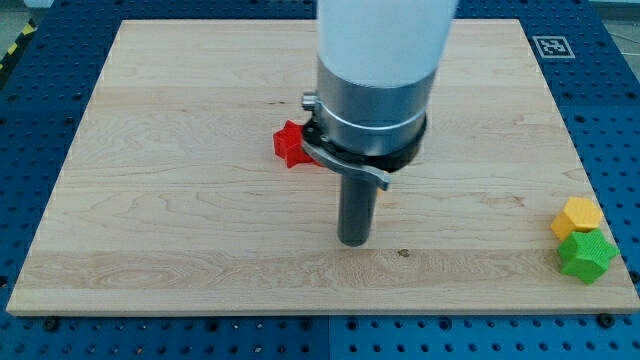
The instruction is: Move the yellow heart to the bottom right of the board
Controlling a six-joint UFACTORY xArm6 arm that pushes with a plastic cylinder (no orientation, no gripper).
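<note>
Light wooden board (180, 200) on blue perforated table (30, 150); black-white marker tag (552, 46) at board's top-right corner.

No words, brands or numbers can be read anywhere. The only sign is a small black-and-white square marker (553, 46), a fiducial-type pattern, on the blue table just outside the board's corner toward 1 o'clock. Its cells are too small to make out in detail, and no text stands beside it.
</note>
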